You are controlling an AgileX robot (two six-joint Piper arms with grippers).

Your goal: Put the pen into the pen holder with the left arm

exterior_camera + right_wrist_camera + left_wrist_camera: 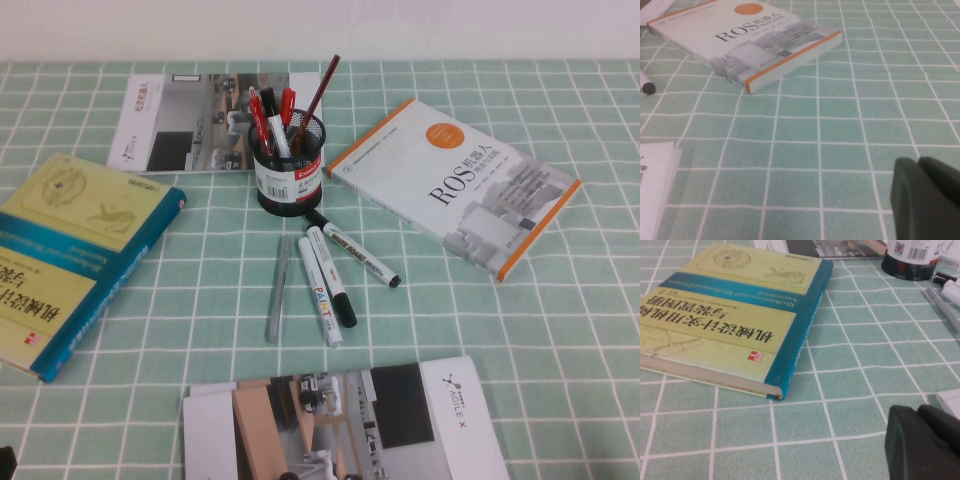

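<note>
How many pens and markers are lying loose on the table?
4: a grey pen, then two white markers side by side, and a third marker angled nearest the ROS book.

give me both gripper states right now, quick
left gripper: low over the cloth near the yellow-and-teal book, holding nothing, fingers together.
right gripper: near the ROS book, also empty, fingers together.

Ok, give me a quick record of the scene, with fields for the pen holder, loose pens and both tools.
pen holder: upright, red pens inside
loose on cloth: grey pen, three white markers, before the holder
left tool: low over cloth, near yellow-teal book
right tool: low over cloth, near ROS book
</note>
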